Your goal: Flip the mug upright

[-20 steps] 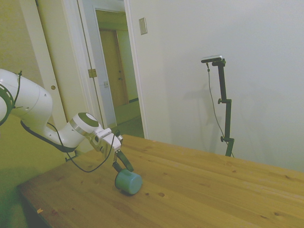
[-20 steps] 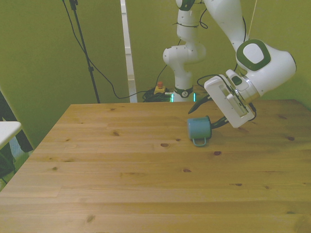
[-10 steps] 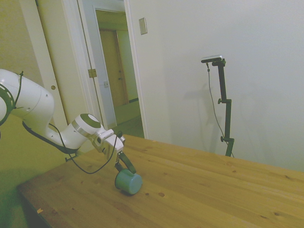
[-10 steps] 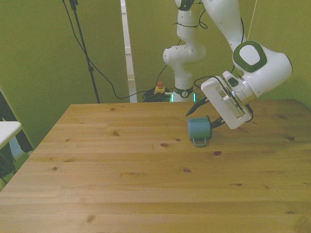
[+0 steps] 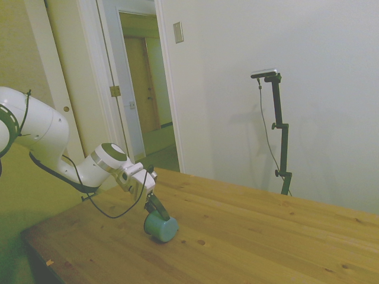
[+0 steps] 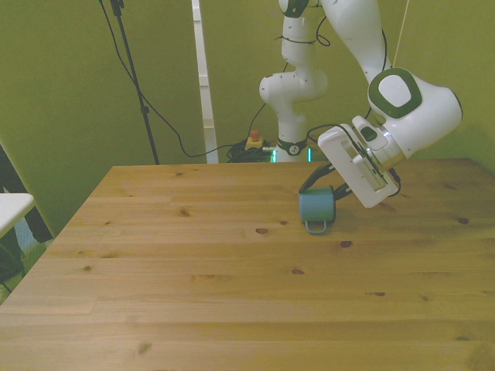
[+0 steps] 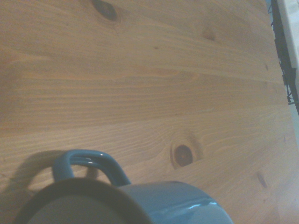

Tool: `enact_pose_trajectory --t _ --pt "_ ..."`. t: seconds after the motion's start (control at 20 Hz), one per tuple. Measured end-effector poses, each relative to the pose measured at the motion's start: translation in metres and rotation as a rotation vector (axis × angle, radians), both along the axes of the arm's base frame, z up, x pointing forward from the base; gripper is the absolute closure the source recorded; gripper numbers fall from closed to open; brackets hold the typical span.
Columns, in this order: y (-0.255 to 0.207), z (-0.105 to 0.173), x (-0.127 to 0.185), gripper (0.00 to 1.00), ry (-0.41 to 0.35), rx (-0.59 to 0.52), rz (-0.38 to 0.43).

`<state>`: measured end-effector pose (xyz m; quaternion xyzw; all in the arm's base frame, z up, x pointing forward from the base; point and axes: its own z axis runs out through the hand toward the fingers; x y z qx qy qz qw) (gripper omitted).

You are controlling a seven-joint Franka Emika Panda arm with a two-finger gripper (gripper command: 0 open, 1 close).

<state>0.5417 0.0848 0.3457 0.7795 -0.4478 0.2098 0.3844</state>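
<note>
The teal mug (image 6: 317, 207) lay on its side on the table (image 6: 232, 309), nearer its far edge, handle (image 7: 88, 163) resting on the wood. The gripper (image 6: 331, 188), angled low, had its fingers spread about the rim, so the grasp seemed in hand; next it needed closing, then tipping upright.

Mug (image 7: 140, 200) cut off by wrist view's edge; end effector (image 6: 329, 188) finger tips hidden behind mug rim.

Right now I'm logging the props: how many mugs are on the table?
1. The mug lies on its side on the wooden table, toward the front view's right, at the gripper.
</note>
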Motion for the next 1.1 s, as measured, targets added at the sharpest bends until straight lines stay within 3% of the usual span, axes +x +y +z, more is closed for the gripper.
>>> enact_pose_trajectory --t 0.65,0.85,1.0,1.1 --pt "0.001 0.006 0.003 1.0 -0.016 0.018 0.015" --pt "-0.014 0.05 0.005 1.0 -0.068 0.088 0.009" --pt "-0.036 0.095 0.004 1.0 -0.13 0.191 -0.006" --pt "-0.05 0.109 0.007 1.0 -0.169 0.283 -0.016"
